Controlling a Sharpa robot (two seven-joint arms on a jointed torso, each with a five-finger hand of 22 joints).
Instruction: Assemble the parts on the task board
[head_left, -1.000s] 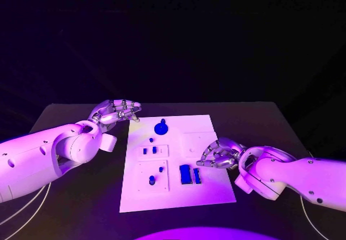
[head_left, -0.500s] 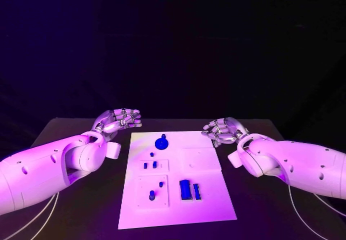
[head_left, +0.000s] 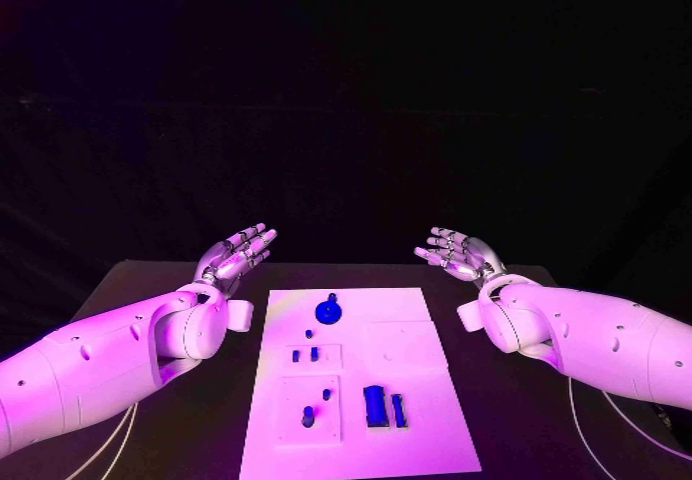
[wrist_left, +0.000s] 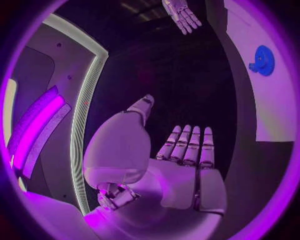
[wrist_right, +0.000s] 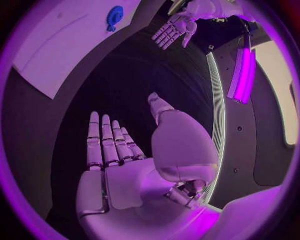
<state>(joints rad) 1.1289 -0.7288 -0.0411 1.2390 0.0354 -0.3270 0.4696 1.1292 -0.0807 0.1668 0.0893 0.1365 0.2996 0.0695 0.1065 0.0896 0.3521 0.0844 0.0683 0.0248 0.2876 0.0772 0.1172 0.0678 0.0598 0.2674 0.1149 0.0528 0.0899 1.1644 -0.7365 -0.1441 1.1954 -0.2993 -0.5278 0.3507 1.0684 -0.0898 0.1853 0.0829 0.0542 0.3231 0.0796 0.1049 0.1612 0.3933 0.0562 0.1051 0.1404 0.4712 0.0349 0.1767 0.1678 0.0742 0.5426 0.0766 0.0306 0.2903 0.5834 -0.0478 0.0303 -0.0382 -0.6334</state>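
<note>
Board (head_left: 361, 375) lies white and flat mid-table (head_left: 159, 290) in front of me, small blue parts (head_left: 375, 405) set in its recesses, a round one (head_left: 329, 311) near the far end. I see left hand (head_left: 238, 252) and right hand (head_left: 457, 252) raised, fingers spread, holding nothing.

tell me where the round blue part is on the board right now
In the head view the round blue part sits at the far end of the task board, left of its middle, nearer the left hand.
</note>
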